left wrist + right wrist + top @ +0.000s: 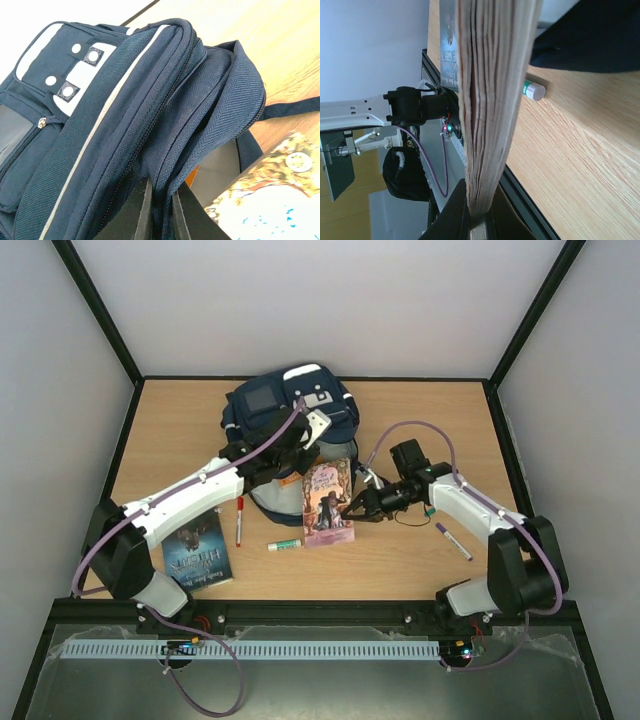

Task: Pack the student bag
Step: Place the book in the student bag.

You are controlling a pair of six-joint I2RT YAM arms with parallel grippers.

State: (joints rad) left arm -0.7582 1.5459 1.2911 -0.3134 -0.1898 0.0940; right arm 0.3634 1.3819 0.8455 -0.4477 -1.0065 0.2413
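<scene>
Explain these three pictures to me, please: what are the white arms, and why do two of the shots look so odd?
The white arms are two robot arms bolted at the near edge of the table. Each ends in a two-finger gripper. The wide picture comes from a fixed camera above and behind them. The other two come from small cameras on the wrists, so they look tilted and very close.

On the table are a navy student bag, a dark book, a red marker, a green-and-white glue stick and a purple pen.

The left gripper is shut on the bag's fabric near its opening. The right gripper is shut on a pink-covered book, and the book's page edges fill that wrist view.
</scene>
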